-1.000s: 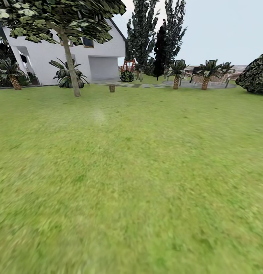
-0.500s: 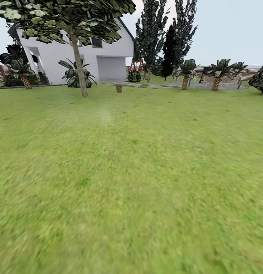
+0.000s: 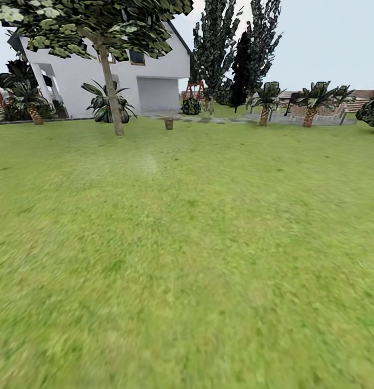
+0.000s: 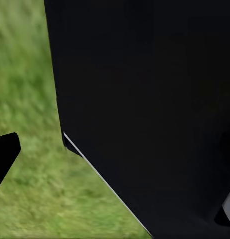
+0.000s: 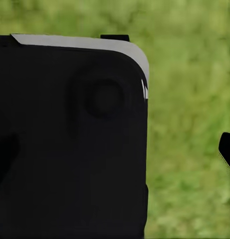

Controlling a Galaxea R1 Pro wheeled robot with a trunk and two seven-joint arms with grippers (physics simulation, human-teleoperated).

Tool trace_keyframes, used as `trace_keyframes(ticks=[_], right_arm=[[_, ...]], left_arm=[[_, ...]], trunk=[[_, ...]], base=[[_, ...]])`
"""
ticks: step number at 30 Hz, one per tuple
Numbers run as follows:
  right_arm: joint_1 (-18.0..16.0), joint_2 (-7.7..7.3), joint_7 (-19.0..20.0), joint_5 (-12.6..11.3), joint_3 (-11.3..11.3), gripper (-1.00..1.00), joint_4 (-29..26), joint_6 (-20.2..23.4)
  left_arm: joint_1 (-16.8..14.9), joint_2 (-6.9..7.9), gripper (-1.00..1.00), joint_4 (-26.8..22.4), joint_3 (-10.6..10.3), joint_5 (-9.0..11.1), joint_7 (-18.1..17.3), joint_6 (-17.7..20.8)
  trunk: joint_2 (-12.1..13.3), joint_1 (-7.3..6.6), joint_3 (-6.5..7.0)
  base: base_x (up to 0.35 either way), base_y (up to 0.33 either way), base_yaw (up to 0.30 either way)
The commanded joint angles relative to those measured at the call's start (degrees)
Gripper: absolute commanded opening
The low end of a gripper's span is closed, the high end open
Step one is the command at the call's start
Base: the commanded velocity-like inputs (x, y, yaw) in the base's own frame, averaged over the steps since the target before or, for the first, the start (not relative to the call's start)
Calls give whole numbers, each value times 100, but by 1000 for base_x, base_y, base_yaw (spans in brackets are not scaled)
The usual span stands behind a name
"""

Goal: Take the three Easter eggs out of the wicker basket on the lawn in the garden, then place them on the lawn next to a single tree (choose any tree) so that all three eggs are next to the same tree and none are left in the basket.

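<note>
Lawn [image 3: 198, 254]: wide, mottled green grass, running from the foreground of the head view to the house.

House [image 3: 149, 75]: white, with a garage door, at the far edge of the grass.

Tree [image 3: 112, 97]: pale, slightly leaning trunk under a leafy crown, standing far off in front of the house, left of centre.

Small brown object [image 3: 168, 123]: on the grass near the stepping stones, right of the trunk, well apart from it. Too small to identify; possibly the wicker basket, as a guess only. No Easter eggs can be made out at this range.

Background: tall dark conifers [image 3: 230, 54], palms [image 3: 311, 102], a slatted fence [image 3: 365, 97] at far right.

Left wrist view: dark robot body panel against grass [image 4: 30, 189]; a black tip at the frame edge, jaw state cannot be told.

Right wrist view: dark housing with a pale edge over grass [image 5: 194, 124]; a black tip at the edge, jaw state cannot be told.

Step in hand, judged: travelling across the grass in search of the basket.

Handling advice: head for the brown object, keeping it centred in the head view; confirm what it is before committing. Stop short enough that an arm can reach down into it. Note the trunk as a nearby drop site.
</note>
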Motion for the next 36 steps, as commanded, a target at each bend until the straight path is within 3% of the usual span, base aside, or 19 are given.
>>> trace_keyframes(ticks=[1, 25, 28, 36], right_arm=[[-3, 0, -3, -2, -1, 100, 5, -19], [-3, 6, 20, -47, -6, 100, -5, -14], [-3, 80, 46, -18, 6, 100, 4, -10], [-3, 96, 49, -4, 15, 100, 5, -19]], left_arm=[[-2, -1, 100, -1, 3, 3, 3, 1], [-2, -1, 100, -1, 3, -5, 3, 5], [-2, -1, 100, -1, 3, -5, 1, 5], [-2, -1, 100, -1, 4, -5, 3, -2]], trunk=[[-2, 2, -5], [-2, 2, -45], [-2, 2, -55], [-2, 2, -60]], base=[[240, 0, 0], [258, 0, 16], [278, 0, 190], [250, 0, 284]])
